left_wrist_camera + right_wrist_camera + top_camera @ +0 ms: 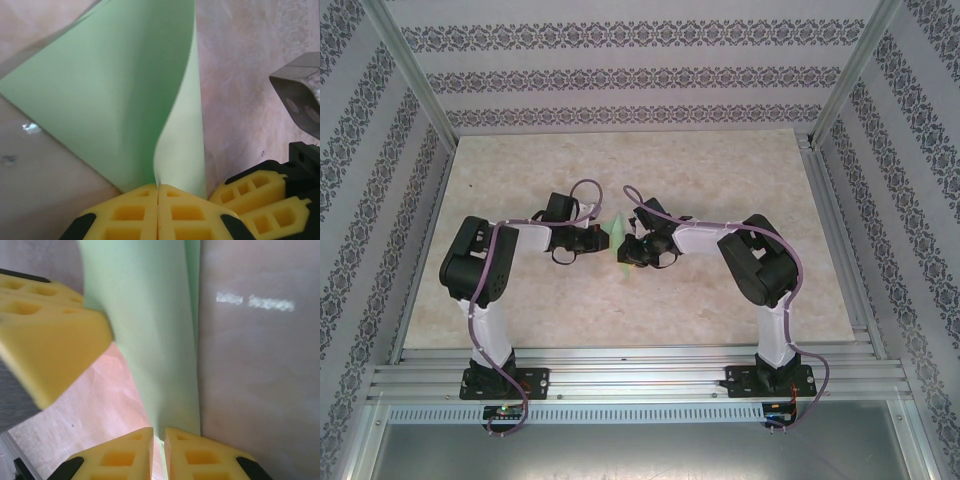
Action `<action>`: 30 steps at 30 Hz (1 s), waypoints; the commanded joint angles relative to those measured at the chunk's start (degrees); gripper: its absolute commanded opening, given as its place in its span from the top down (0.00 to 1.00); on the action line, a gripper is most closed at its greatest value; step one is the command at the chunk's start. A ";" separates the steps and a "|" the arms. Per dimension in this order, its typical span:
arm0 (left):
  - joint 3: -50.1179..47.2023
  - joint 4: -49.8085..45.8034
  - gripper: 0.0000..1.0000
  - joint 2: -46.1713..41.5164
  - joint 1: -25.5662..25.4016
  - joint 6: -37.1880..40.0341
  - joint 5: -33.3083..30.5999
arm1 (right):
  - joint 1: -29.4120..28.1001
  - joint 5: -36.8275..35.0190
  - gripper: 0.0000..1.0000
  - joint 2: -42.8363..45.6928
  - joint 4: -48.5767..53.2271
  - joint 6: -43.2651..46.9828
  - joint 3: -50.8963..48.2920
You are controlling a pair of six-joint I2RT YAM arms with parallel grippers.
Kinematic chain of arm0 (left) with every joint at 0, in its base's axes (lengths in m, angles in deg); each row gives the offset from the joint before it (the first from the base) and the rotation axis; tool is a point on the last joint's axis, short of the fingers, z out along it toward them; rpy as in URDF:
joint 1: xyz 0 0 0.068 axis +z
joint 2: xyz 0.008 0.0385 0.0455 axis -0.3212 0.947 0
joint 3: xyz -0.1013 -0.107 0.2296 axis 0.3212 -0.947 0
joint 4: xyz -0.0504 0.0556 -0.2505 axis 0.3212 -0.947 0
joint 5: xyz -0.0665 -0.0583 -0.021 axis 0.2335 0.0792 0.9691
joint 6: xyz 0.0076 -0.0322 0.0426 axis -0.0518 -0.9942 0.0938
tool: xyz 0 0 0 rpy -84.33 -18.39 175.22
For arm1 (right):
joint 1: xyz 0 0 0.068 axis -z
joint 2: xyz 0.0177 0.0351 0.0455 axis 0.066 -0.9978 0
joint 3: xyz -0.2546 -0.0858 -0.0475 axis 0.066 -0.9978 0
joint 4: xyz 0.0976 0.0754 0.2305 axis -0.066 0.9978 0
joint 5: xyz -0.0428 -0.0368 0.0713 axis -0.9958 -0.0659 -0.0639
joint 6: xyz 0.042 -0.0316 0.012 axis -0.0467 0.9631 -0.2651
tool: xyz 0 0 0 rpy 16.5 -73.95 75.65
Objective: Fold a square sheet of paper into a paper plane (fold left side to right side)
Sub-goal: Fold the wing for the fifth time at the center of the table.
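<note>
The square sheet of paper (616,235) is light green and folded into a narrow pointed paper plane shape, resting on the table between both arms at the centre. My left gripper (604,238) is shut at its left side, the yellow fingers pressed together on the paper (115,100) at the left gripper (158,187). My right gripper (629,246) pinches the same paper (150,330) from the other side, its jaws almost closed at the right gripper (159,433) with the paper's edge running into the slit. The two grippers sit close together.
The marble-patterned table top (720,300) lies under the paper. The right gripper's yellow fingers (255,192) show beside my left one, and a left finger (45,335) shows large in the right wrist view. Aluminium rails (640,375) run along the near edge.
</note>
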 commanded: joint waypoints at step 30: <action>0.52 4.94 0.94 4.05 -4.01 -7.14 -4.95 | -1.25 -2.88 0.84 0.26 7.31 2.13 -1.79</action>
